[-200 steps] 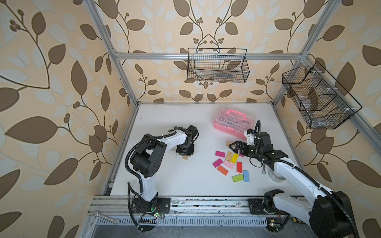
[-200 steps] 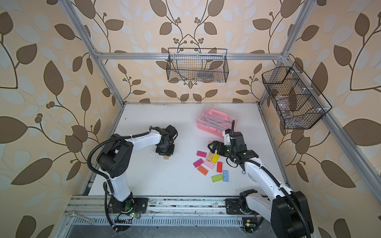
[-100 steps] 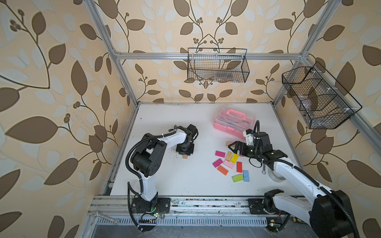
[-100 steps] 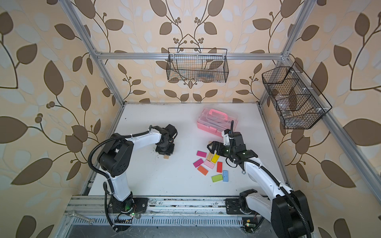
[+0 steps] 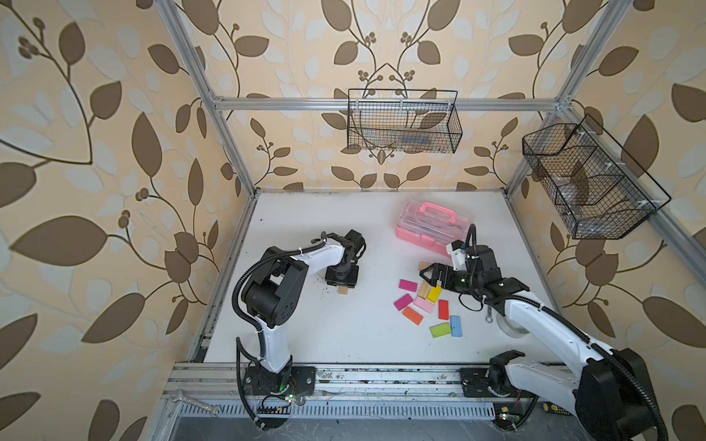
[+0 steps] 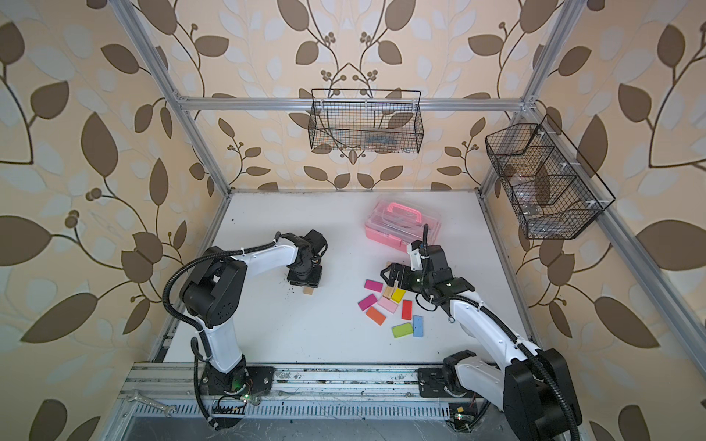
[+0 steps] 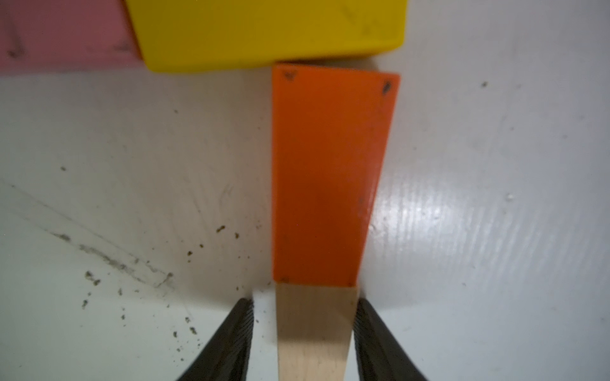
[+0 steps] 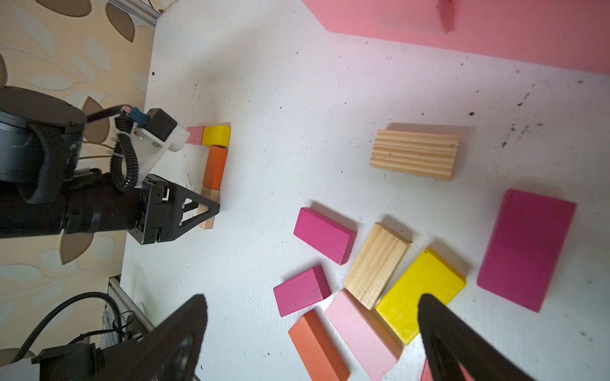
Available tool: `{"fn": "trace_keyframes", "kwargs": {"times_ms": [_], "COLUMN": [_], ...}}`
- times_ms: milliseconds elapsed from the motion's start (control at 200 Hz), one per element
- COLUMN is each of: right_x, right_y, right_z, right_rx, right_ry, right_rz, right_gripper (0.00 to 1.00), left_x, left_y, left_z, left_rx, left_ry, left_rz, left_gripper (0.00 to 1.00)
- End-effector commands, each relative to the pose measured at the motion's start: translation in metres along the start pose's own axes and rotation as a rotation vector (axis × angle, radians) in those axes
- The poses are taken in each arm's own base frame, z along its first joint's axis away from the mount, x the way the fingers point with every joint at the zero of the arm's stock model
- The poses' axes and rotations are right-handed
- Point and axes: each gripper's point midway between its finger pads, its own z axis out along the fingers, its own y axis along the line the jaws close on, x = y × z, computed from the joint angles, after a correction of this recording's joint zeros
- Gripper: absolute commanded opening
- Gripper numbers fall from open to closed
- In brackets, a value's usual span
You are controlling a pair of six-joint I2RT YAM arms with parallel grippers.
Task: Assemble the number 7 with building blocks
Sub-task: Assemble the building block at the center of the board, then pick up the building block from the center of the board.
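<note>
The number 7 lies under my left arm: in the right wrist view a pink block [image 8: 194, 135] and a yellow block [image 8: 216, 135] form the bar, with an orange block [image 8: 215, 166] and a plain wood block [image 8: 209, 211] as the stem. My left gripper [image 7: 303, 303] is open and straddles the wood block [image 7: 313, 330], with a gap showing on one side. In both top views only the wood block's end [image 5: 343, 291] [image 6: 308, 291] shows below the gripper. My right gripper [image 8: 313, 298] [image 5: 429, 275] hangs open over the loose building blocks [image 5: 424, 304], holding nothing.
The pink clear-lidded case [image 5: 433, 227] stands behind the loose blocks. One wood block [image 8: 414, 155] lies apart, toward the case. Wire baskets hang on the back wall [image 5: 403, 122] and the right wall [image 5: 588, 183]. A wrench [image 5: 195, 403] lies on the front rail.
My left gripper's jaws have parted from the wood block at the foot of the stem. Neither arm has visibly shifted, and the right gripper stays wide open.
</note>
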Motion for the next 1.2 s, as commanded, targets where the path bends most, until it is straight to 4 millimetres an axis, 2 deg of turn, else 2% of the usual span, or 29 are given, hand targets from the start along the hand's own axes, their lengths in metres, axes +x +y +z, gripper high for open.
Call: {"fn": "trace_keyframes", "kwargs": {"times_ms": [0,190,355,415,425,455,575,750,870,1025,1195], "right_x": [-0.009,-0.013,-0.015,-0.015,-0.015,-0.015,-0.012,-0.009,-0.009,-0.01,-0.008], "right_y": [0.005,0.011,0.027,0.035,0.037,0.041,0.058,0.078,0.087,0.075,0.044], "right_z": [-0.002,-0.004,-0.011,-0.016,-0.017,-0.02,-0.035,-0.054,-0.061,-0.076,-0.084], "right_rx": [0.004,0.007,0.015,0.022,0.022,0.025,0.038,0.026,0.024,0.099,0.173], "right_ry": [-0.025,-0.03,-0.033,-0.043,-0.045,-0.05,-0.077,-0.097,-0.096,-0.112,-0.094], "right_rz": [-0.007,-0.012,-0.038,-0.051,-0.054,-0.06,-0.079,-0.076,-0.081,-0.099,-0.08], "right_gripper": [1.0,1.0,1.0,1.0,1.0,1.0,1.0,1.0,1.0,1.0,1.0], "left_x": [0.002,-0.007,-0.013,-0.012,-0.011,-0.009,0.003,0.026,0.033,0.034,0.033], "left_y": [0.002,-0.009,-0.017,-0.017,-0.016,-0.015,-0.014,-0.008,-0.008,-0.017,-0.025], "left_z": [-0.016,-0.061,-0.116,-0.131,-0.14,-0.149,-0.167,-0.169,-0.169,-0.161,-0.142], "left_rx": [0.023,0.113,0.238,0.292,0.309,0.34,0.455,0.503,0.53,0.582,0.612], "left_ry": [-0.023,-0.123,-0.271,-0.307,-0.329,-0.351,-0.395,-0.419,-0.436,-0.394,-0.337], "left_rz": [-0.014,-0.027,-0.048,-0.064,-0.065,-0.075,-0.101,-0.123,-0.134,-0.131,-0.126], "left_gripper": [0.55,0.59,0.62,0.63,0.64,0.64,0.66,0.68,0.7,0.71,0.76]}}
